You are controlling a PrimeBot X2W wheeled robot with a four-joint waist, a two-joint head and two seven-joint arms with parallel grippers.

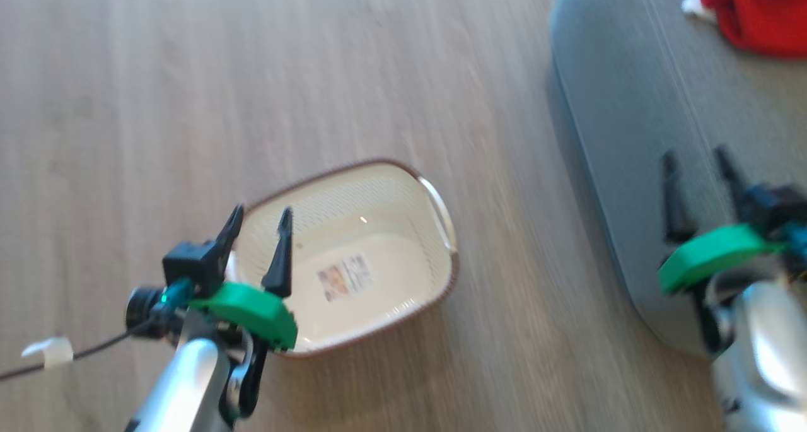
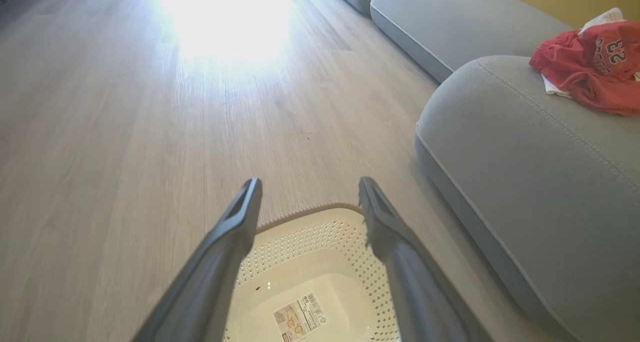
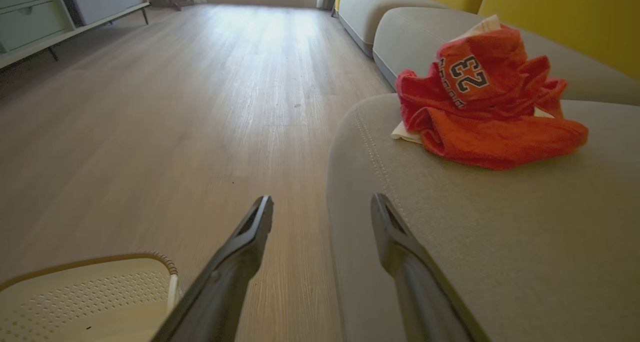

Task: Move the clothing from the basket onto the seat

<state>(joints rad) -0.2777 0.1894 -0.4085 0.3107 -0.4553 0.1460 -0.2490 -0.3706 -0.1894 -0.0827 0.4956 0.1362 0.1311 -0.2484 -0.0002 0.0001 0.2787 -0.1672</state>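
Observation:
The red clothing point(image 3: 485, 97) lies crumpled on the grey seat point(image 3: 500, 242), its "23" facing up; it also appears as clothing point(image 1: 756, 9) at the top right and clothing point(image 2: 590, 67) in the left wrist view. The cream basket point(image 1: 359, 255) stands on the floor with only a paper label on its bottom. My left gripper point(image 1: 260, 221) hangs open over the basket's point(image 2: 310, 282) left end, holding nothing. My right gripper point(image 1: 696, 161) is open over the seat's point(image 1: 630, 135) near edge, apart from the clothing, its fingers point(image 3: 245, 247) bare.
Pale wood floor point(image 1: 252, 72) surrounds the basket. A second grey cushion point(image 3: 425, 37) and a yellow backrest point(image 3: 575, 17) lie beyond the seat. A low cabinet point(image 3: 50, 17) stands at the far left. A cable with a white tag point(image 1: 50, 353) trails from my left wrist.

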